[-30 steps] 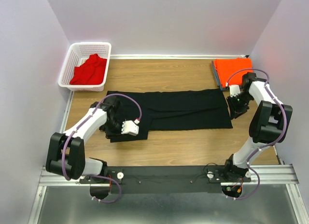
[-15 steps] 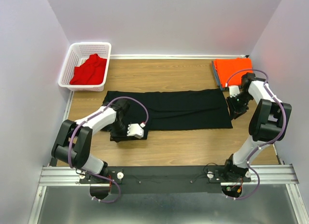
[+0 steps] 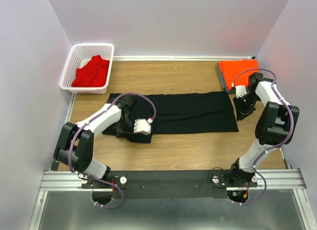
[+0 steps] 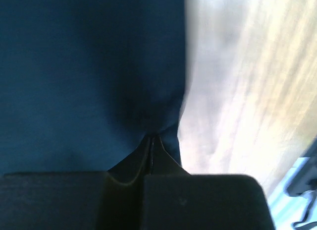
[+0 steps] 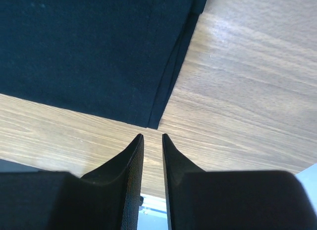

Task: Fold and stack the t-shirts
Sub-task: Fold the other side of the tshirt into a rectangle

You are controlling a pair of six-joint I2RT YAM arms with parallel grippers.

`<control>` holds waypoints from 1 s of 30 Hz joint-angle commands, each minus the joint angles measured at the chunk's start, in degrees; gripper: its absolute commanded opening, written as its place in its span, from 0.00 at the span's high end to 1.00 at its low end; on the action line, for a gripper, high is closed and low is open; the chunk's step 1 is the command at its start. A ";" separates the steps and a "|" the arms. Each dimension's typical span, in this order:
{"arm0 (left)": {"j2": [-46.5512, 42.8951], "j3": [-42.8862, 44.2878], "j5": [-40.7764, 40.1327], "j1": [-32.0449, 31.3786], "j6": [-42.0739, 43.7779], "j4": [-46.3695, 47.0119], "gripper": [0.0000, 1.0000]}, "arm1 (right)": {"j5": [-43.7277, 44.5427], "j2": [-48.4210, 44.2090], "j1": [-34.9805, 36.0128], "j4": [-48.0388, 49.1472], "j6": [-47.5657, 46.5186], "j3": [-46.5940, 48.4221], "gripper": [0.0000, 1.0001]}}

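Left gripper [image 4: 151, 141] clamped on left end of black t-shirt [image 3: 193, 111] spread on the table [image 3: 198, 145], right gripper [image 5: 151, 138] barely parted, empty by its right corner; I'd pinch layered hems, cloth's limp, light.

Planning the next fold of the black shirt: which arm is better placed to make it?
Left, probably. The left gripper is shut on the black t-shirt at its left end. The right gripper, slightly open, holds nothing, poised over the table beside the shirt's right corner.

Wood table [image 3: 178, 150] w/ white walls [image 3: 173, 22], 3 sides.
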 commanded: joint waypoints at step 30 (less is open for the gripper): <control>25.61 48.43 5.04 11.71 -2.39 0.84 1.00 | -7.66 3.35 0.53 -3.79 -1.66 6.00 0.72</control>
